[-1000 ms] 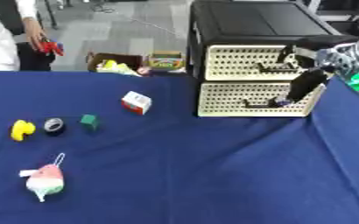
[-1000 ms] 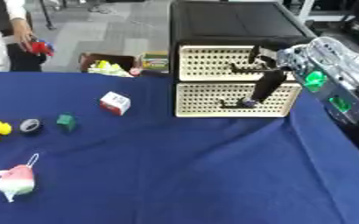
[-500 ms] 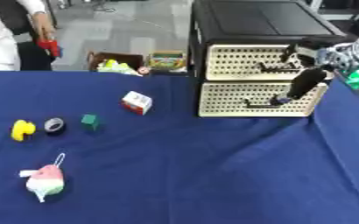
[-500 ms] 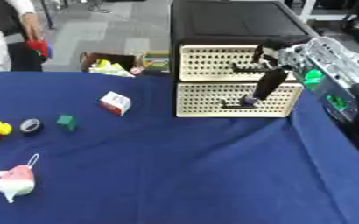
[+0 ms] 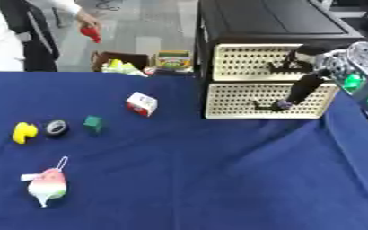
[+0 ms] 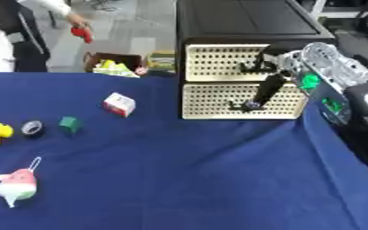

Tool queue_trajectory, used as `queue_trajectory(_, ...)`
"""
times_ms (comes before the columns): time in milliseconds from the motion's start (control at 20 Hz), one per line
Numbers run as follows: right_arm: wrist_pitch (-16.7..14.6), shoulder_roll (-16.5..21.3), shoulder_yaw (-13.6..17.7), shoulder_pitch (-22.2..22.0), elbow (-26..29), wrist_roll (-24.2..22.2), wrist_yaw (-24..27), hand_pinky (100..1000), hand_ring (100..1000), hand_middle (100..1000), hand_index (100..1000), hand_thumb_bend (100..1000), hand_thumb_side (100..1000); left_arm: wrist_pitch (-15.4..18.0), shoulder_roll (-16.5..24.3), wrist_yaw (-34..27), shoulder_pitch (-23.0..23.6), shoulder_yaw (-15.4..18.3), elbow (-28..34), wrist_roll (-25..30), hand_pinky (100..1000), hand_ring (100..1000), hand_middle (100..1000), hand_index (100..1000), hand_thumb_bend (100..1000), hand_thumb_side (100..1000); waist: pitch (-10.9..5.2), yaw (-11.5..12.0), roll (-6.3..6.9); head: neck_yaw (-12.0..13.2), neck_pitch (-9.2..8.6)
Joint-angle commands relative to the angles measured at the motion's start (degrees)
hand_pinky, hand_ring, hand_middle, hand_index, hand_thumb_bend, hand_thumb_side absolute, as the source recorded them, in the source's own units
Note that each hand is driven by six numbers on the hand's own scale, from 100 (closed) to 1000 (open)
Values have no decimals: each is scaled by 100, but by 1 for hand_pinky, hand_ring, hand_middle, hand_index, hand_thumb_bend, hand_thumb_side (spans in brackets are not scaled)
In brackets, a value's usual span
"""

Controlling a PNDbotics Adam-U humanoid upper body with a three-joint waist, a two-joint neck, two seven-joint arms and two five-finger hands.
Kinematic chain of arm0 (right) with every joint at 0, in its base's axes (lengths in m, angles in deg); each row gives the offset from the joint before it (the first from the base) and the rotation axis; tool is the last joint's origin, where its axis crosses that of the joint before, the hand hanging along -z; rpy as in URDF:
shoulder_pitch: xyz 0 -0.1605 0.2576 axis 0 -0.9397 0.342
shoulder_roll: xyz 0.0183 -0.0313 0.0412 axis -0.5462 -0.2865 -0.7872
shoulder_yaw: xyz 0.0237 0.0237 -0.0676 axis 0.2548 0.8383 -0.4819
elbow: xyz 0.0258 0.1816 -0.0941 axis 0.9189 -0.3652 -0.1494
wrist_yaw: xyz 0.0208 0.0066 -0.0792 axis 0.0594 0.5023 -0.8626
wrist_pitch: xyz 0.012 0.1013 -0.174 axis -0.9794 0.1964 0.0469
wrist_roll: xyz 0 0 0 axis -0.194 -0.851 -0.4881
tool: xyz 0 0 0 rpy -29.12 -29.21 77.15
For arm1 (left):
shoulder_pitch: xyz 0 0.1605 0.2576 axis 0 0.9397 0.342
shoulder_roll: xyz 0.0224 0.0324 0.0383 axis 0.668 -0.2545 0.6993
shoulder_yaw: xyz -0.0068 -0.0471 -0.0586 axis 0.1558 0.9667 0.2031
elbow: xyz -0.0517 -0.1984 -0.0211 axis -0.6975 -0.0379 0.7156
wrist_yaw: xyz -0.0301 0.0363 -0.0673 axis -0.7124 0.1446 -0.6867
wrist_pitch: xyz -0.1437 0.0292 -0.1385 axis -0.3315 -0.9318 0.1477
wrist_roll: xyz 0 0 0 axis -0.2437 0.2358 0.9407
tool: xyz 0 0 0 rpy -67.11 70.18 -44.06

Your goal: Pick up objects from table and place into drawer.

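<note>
**Right hand at the lower drawer**

The right hand (image 6: 275,81) is reaching down with straight fingers — one fingertip in front of the lower drawer's handle. Well to the hand's left, on the blue tabletop (image 5: 203,179), are lying a red-and-white box (image 5: 142,103), green cube (image 5: 93,123), tape roll (image 5: 56,127), yellow toy (image 5: 24,132) and watermelon toy (image 5: 47,185).

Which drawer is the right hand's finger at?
The lower drawer: the right hand reaches a dark finger down in front of its handle. The upper drawer sits above it.
</note>
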Motion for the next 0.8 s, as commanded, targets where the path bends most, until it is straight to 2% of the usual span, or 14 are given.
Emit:
queue_trajectory(50,576,-1,130,170,-183,-569,-214,100,100,100,880,641,400,22,97,3,-19,102,99,0,408,483,539,820,174,703,-83,22,21,-24,-86)
queue_trajectory(350,485,-89,267,215,-454,-569,-411,100,100,100,872,641,408,32,94,5,-9,114,99,-5,408,483,539,820,174,703,-68,50,23,-20,-96)
queue_trajectory(600,492,-37,286,184,-396,-569,-264,100,100,100,850,640,412,30,103,-1,-15,118,99,-8,409,483,539,819,174,703,-74,16,6,0,-91)
queue_trajectory(800,613,128,315,47,-57,-569,57,100,100,100,835,640,419,32,115,-1,-6,125,99,-18,408,484,539,819,174,702,-87,1,-1,16,-73)
